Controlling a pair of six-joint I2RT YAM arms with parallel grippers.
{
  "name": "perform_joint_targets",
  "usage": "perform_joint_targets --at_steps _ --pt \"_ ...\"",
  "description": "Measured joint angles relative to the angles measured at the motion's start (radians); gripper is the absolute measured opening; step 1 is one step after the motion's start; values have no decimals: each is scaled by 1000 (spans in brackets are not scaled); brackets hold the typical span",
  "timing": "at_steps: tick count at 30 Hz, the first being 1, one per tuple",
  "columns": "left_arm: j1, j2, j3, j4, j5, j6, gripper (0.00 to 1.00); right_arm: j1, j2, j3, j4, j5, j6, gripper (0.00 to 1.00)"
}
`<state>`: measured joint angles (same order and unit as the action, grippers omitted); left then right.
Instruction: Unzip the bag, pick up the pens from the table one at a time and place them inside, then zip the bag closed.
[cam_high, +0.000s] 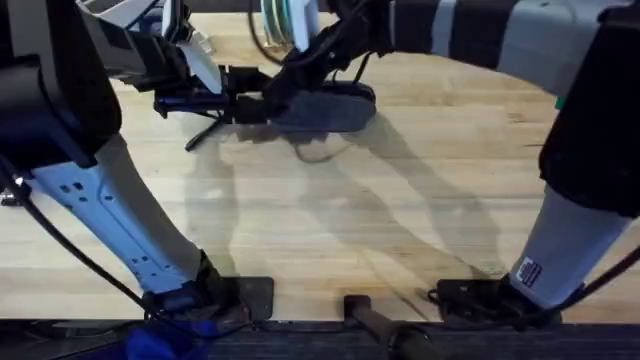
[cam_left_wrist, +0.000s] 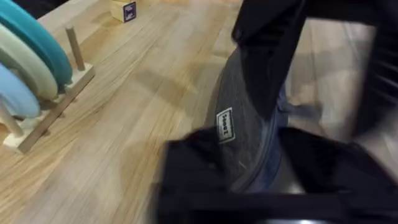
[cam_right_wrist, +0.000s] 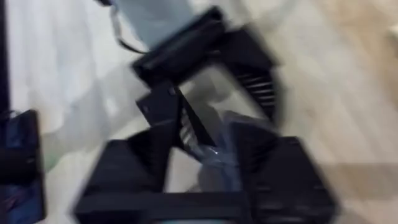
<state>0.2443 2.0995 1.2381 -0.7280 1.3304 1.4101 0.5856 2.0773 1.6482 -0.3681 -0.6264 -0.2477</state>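
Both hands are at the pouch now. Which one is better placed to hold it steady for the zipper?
Probably the left hand: its fingers sit around the end of the pouch, while the right hand works over the top.

Left arm (cam_high: 100, 215): pale blue-white link with small holes, black cable alongside. Right arm (cam_high: 560, 250): grey sleeve, small label, black upper housing.

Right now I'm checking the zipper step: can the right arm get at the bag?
Probably yes. In the overhead view the right pincer is already at the bag, at its left end. The left pincer crowds that same end, so room there looks tight.
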Motion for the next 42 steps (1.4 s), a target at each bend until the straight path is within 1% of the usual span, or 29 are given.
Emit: perform_joint_targets --at_steps 1,2,3,4,5,12,20,23,27,33,38,42 --pt "-3 0 0 4 0 0 685 10 0 0 -7 -7 1 605" --pt "-5 0 0 10 -5 1 859 20 0 0 -14 -15 2 764" --pt "-5 0 0 13 -7 -2 952 24 0 1 -19 -22 1 898" --pt "-5 0 0 15 -7 -1 983 26 0 2 -22 -27 1 973" --pt "-5 0 0 16 -6 0 990 26 0 2 -25 -30 1 988" --pt "-5 0 0 17 16 0 994 19 0 4 -28 -36 1 995" --pt "-5 -3 16 -43 4 4 995 -14 0 5 -30 -30 1 996" --pt "-5 -40 17 -53 -33 3 995 -32 -2 5 -50 -6 1 995" --pt "-4 -121 20 -63 -82 5 995 -48 -21 5 -105 46 1 995" --pt "10 -176 23 -69 -138 4 995 -61 -107 5 -150 99 -3 996" --pt "24 -215 23 -68 -221 1 996 -73 -167 5 -208 145 -4 996" --pt "26 -287 25 -66 -308 -35 995 -77 -198 5 -242 184 -3 996"
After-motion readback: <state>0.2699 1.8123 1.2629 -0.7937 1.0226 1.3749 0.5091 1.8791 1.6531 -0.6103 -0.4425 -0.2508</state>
